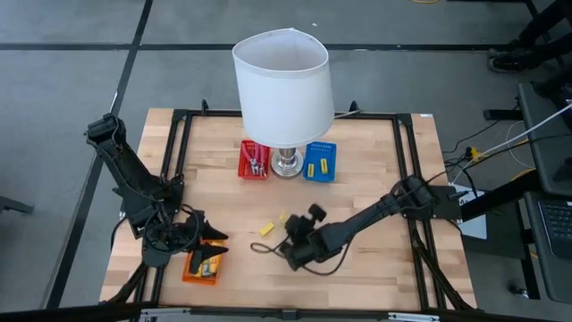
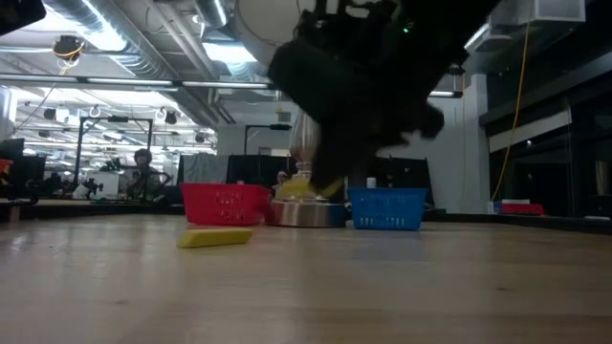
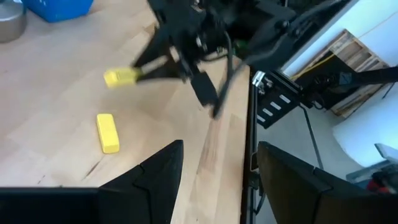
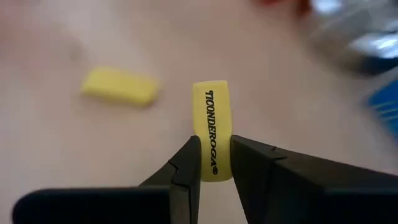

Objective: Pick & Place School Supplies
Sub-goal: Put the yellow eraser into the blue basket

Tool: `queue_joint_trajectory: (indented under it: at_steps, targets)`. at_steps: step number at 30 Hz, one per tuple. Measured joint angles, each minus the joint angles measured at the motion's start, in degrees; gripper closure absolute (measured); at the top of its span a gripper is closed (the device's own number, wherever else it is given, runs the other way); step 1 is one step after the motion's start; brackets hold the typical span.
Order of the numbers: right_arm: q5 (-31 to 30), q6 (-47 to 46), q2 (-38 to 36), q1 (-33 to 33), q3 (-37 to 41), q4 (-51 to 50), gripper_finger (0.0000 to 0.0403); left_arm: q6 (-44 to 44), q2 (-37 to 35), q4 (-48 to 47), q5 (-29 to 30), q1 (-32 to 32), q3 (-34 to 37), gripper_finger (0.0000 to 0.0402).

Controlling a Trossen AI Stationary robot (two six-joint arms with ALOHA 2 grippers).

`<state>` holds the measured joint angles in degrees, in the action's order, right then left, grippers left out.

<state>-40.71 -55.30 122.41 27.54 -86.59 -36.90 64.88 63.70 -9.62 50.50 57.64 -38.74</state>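
I have the right claw (image 4: 214,171) clenched on a small yellow eraser printed with dark lettering (image 4: 212,129), held just above the wooden tabletop (image 1: 375,188) at lower centre of the high view, so I judge the pick done and the carry about to start. A second plain yellow eraser (image 1: 265,229) lies just beside it on the wood. Next I need to lift clear and swing toward the blue mesh basket (image 1: 320,162) beside the white-shaded lamp (image 1: 282,85), while the left claw (image 3: 217,180) waits released over the orange mesh basket (image 1: 202,267) at lower left.
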Motion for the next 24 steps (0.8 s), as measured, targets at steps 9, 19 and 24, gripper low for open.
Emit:
queue_joint_trajectory:
  at_steps: [9,19,24]
  targets:
    - [-8.3,1.9,-6.5,-6.3,-0.1,-19.7,0.0331,0.0,0.0,0.0,3.1,0.0,0.0,0.0199]
    - [-12.2,7.9,-7.4,-16.9,3.2,-26.8,0.0331,0.5,0.0,0.0,3.6,0.0,0.0,0.0199]
    - [-10.9,8.0,-12.8,-20.9,8.9,-24.7,0.0331,0.9,0.0,0.0,3.7,0.0,0.0,0.0199]
